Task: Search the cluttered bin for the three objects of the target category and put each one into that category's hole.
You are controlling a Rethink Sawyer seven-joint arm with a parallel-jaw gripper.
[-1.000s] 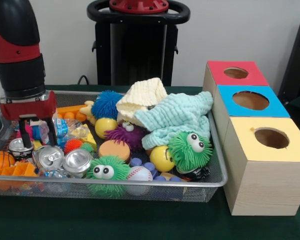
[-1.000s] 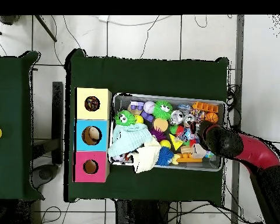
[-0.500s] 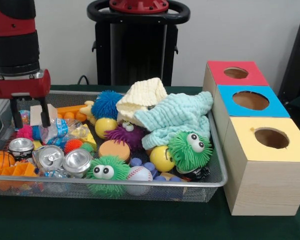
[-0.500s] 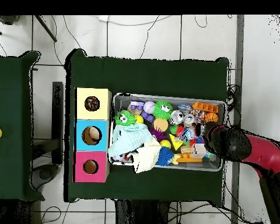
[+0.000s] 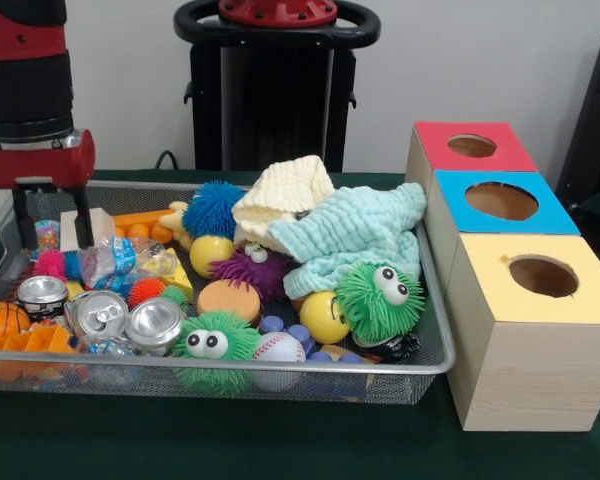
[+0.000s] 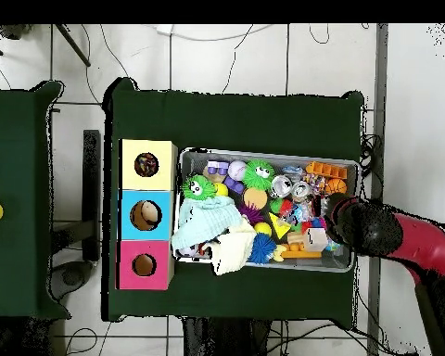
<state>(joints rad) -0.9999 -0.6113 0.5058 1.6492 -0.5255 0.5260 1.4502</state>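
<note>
Three cans (image 5: 100, 313) bunched at bin (image 5: 432, 360) front-left corner, likely the targets, none lifted yet. Tool (image 5: 52, 232) open and empty above bin's left edge, apparently raised to clear clutter. Boxes (image 5: 525, 300) beside bin's right edge.

Pale wall (image 5: 480, 60); tiled floor (image 6: 235, 65) (cables strewn); green tablecloth (image 6: 235, 116).

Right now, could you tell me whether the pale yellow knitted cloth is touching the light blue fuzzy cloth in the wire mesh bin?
Touching. The front view shows the pale yellow cloth lying against the light blue cloth with no gap.
</note>
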